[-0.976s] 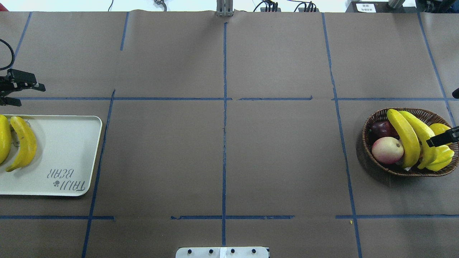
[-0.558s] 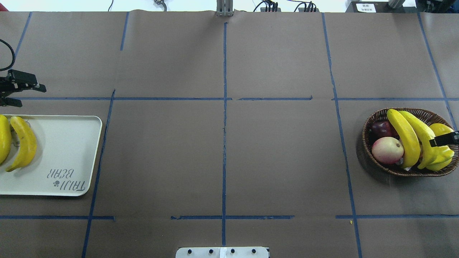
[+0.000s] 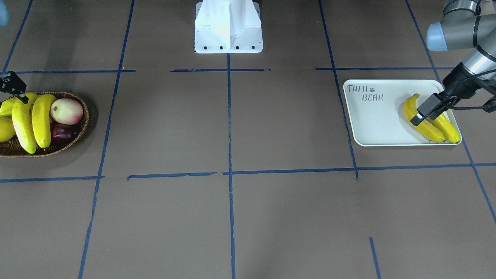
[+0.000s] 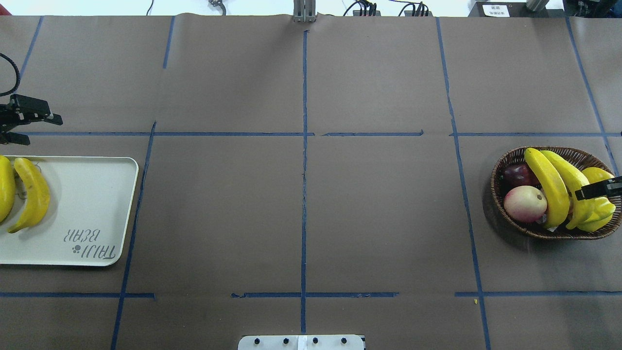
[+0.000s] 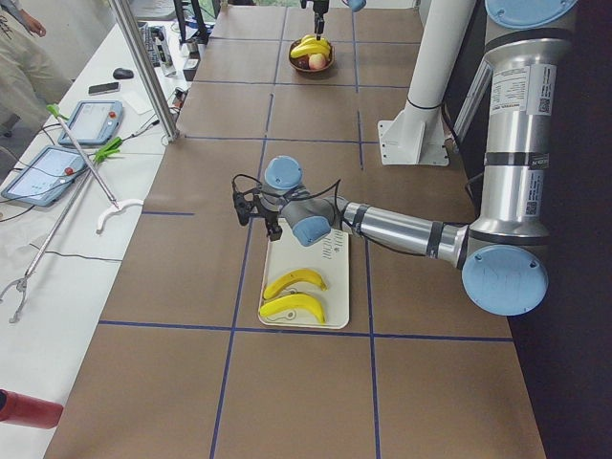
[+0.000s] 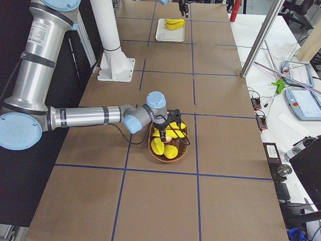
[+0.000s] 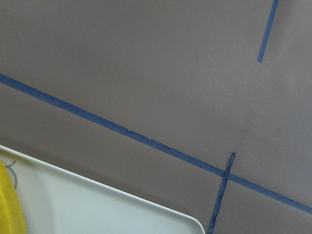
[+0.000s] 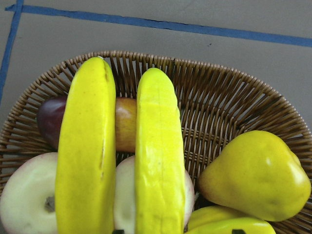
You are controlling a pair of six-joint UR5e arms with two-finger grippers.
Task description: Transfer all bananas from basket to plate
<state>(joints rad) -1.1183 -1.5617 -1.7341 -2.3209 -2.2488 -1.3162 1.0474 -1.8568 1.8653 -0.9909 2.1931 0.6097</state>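
Two yellow bananas [image 4: 549,187] [image 4: 569,177] lie side by side across the brown wicker basket [image 4: 515,155] at the table's right end. The right wrist view looks straight down on that pair [image 8: 87,156] [image 8: 158,156]. My right gripper [image 4: 600,188] hangs open over the basket's right side, with only dark fingertips [image 8: 238,231] showing at that view's bottom edge. Another two bananas [image 4: 31,194] [image 4: 4,187] rest on the white plate [image 4: 87,194] at the left end. My left gripper [image 4: 43,130] hovers open and empty just past the plate's far edge.
The basket also holds a pink apple [image 4: 525,204], a dark red fruit [image 4: 516,174], a yellow pear [image 8: 253,175] and a stubby yellow-green fruit [image 4: 600,216]. Blue tape lines cross the brown table cover [image 4: 301,204]. The robot's white base [image 3: 228,27] stands at the near middle.
My right gripper's finger has shifted slightly over the basket's right side, and a dark part at the view's right edge has left the frame. The left gripper has barely moved.
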